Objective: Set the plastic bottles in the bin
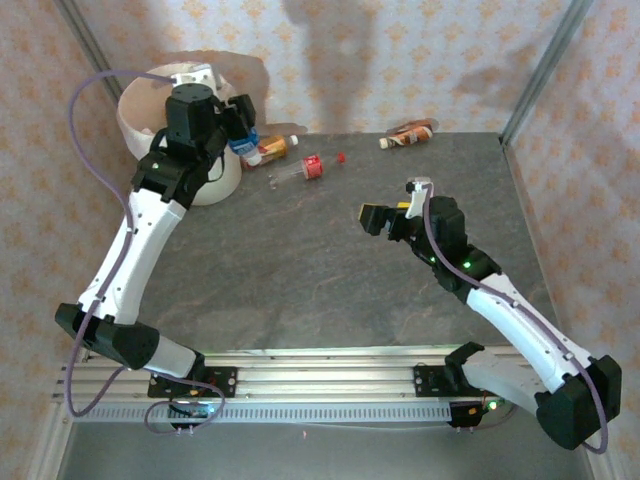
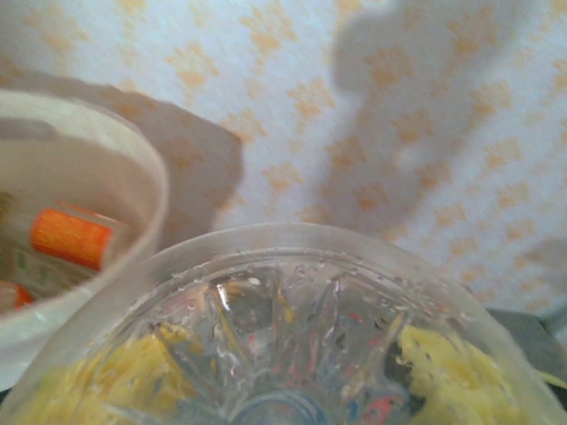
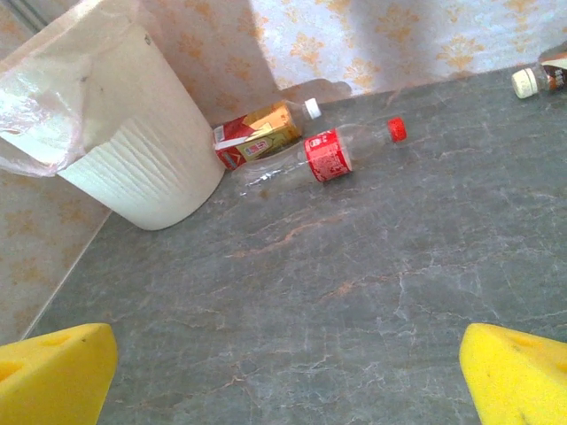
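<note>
clear dimpled bottle (image 2: 283,345), off-white translucent bin (image 3: 146,150)

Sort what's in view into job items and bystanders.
Job: off-white round plastic bin; clear plastic bottle in the left gripper; orange-labelled bottle; red-labelled clear bottle; brown white-capped bottle.
Bystanders: grey stone-patterned table; silver aluminium rail.

The surface (image 1: 300,260) is dark grey with pale marble veins. The wall (image 1: 400,60) is cream with an orange floral print. The bin (image 3: 151,168) is off-white. The red-labelled bottle (image 3: 328,155) has a red cap, the orange-labelled bottle (image 3: 261,133) a white one, and the clear bottle (image 1: 241,143) a blue label. The right pincer (image 3: 283,376) has yellow pads (image 3: 518,372).
</note>
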Robot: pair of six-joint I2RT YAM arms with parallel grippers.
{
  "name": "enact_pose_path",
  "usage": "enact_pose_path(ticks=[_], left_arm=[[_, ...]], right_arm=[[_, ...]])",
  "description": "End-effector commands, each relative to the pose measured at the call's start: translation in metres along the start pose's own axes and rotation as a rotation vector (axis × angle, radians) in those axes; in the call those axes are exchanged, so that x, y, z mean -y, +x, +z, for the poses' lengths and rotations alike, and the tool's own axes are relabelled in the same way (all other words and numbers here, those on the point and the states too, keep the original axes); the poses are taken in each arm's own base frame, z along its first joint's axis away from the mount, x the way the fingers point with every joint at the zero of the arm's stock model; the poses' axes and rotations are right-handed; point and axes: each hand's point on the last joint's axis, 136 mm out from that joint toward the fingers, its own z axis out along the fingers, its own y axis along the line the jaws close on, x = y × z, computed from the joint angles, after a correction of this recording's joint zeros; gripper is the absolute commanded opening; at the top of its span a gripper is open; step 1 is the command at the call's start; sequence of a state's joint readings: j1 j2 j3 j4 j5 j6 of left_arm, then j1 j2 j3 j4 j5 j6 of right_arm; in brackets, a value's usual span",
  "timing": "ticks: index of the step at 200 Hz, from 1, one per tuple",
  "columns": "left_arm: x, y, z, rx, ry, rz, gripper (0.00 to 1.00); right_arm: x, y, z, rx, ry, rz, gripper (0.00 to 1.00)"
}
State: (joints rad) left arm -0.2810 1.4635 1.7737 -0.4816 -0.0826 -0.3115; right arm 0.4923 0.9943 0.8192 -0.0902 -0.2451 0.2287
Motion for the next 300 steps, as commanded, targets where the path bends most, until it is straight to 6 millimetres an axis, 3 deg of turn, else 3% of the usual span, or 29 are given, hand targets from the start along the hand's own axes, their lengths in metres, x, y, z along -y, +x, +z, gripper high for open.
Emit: enact_pose_path(ticks=[1, 43, 68, 132, 216, 239, 247, 259, 277, 300], left_arm=[[-0.023, -0.037, 0.010, 0.137, -0.087, -0.031, 0.40], [-0.088, -0.073, 0.036, 0.261, -0.196, -0.275, 0.41], [-0.115, -0.083, 0.048, 0.289, -0.232, -0.381, 0.41], [-0.210, -0.061, 0.084, 0.339, -0.383, -0.692, 0.41], [-0.240, -0.048, 0.172, 0.283, -0.407, -0.830, 0.43], [-0.250, -0.049, 0.179, 0.327, -0.478, -0.845, 0.46], [-0.253, -0.054, 0.182, 0.357, -0.476, -0.830, 0.50], [-0.255, -0.059, 0.187, 0.387, -0.473, -0.827, 0.63], [-0.262, -0.054, 0.187, 0.376, -0.524, -0.845, 0.80], [-0.255, -0.066, 0.185, 0.389, -0.489, -0.829, 0.95]], right_arm=[[0.005, -0.009, 0.001, 0.035, 0.038, 0.031, 0.99], [0.004, -0.013, 0.002, 0.037, 0.043, 0.043, 0.99], [0.007, -0.013, -0.001, 0.031, 0.065, 0.032, 0.99], [0.015, -0.008, -0.002, 0.021, 0.101, 0.050, 0.99], [0.020, -0.006, -0.003, 0.011, 0.134, 0.042, 0.99], [0.023, -0.003, -0.004, 0.002, 0.149, 0.038, 0.99], [0.024, -0.003, -0.004, 0.000, 0.151, 0.037, 0.99], [0.026, 0.000, -0.003, -0.006, 0.155, 0.034, 0.99], [0.028, 0.004, -0.002, -0.013, 0.162, 0.033, 0.99], [0.030, 0.006, -0.002, -0.017, 0.170, 0.035, 0.99]])
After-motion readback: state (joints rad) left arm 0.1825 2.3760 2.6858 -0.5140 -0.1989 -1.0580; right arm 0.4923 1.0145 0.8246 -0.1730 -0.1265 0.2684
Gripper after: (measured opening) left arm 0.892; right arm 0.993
